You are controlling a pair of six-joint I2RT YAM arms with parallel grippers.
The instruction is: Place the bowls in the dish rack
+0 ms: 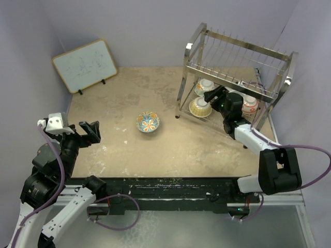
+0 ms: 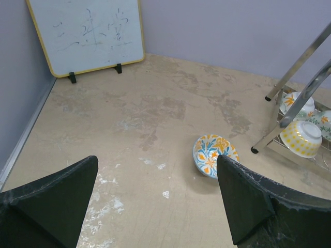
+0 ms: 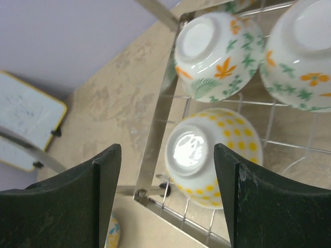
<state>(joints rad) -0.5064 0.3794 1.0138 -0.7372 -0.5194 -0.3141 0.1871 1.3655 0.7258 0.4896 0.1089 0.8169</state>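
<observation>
Glossy yellow-dotted bowl (image 3: 227,134) upturned in chrome wire rack (image 1: 232,72); right gripper (image 3: 166,150) spread near it; left gripper (image 2: 158,160) spread; floral bowl (image 1: 148,122) on mottled table (image 1: 114,119).

Dish rack (image 1: 235,59): 2-tier chrome wire frame, upright at the table's far right. Lower tier holds at least 3 bowls, all inverted, foot rings up. These are a yellow-dotted bowl (image 3: 227,150) at the front left corner, a green-and-orange leaf bowl (image 3: 220,57) just behind it, and a red-orange patterned bowl (image 1: 250,105) further right. 1 blue-and-orange floral bowl (image 1: 148,122) sits well apart on the table, tilted, mouth up.
</observation>
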